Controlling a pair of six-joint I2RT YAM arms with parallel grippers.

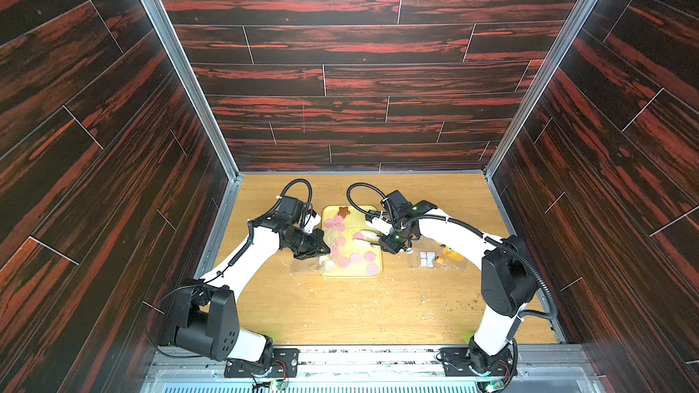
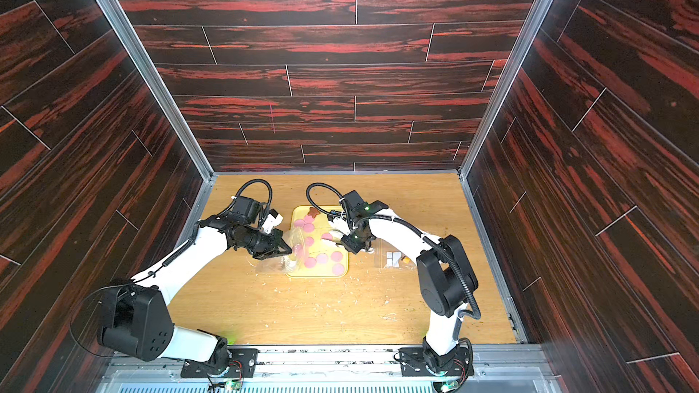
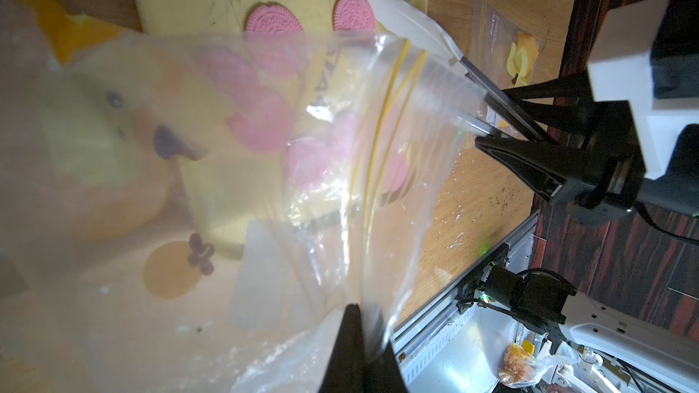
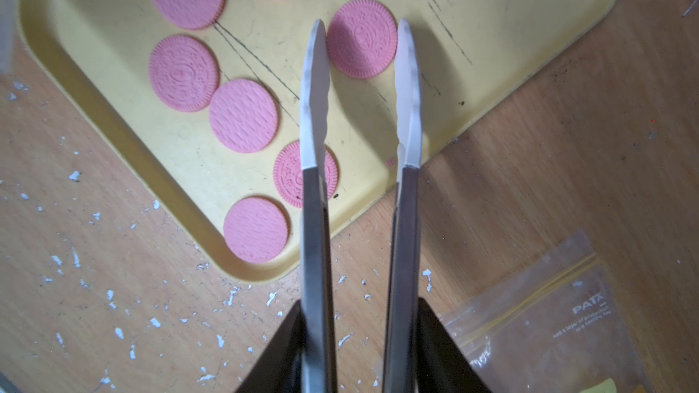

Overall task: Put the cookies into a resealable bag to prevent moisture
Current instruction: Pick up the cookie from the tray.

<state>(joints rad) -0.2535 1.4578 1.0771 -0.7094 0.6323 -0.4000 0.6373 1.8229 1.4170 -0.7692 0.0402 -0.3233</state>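
Several pink round cookies [image 1: 355, 257] and a brown star cookie [image 1: 343, 211] lie on the yellow tray [image 1: 351, 275]. My left gripper [image 3: 359, 311] is shut on the rim of a clear resealable bag [image 3: 340, 107], holding its mouth open over the tray's left side [image 2: 291, 240]. Pink cookies show through the bag's film. My right gripper [image 4: 359, 308] is shut on metal tongs [image 4: 316, 221]. The tongs' white tips straddle one pink cookie [image 4: 361, 37] on the tray, close to its edges. Both grippers [image 1: 325, 249] [image 1: 382, 242] hover at the tray.
A second clear bag [image 1: 435, 258] with a yellow print lies flat on the wooden table to the right of the tray [image 4: 548, 315]. White crumbs [image 4: 113, 296] litter the table in front of the tray. Dark panel walls enclose three sides.
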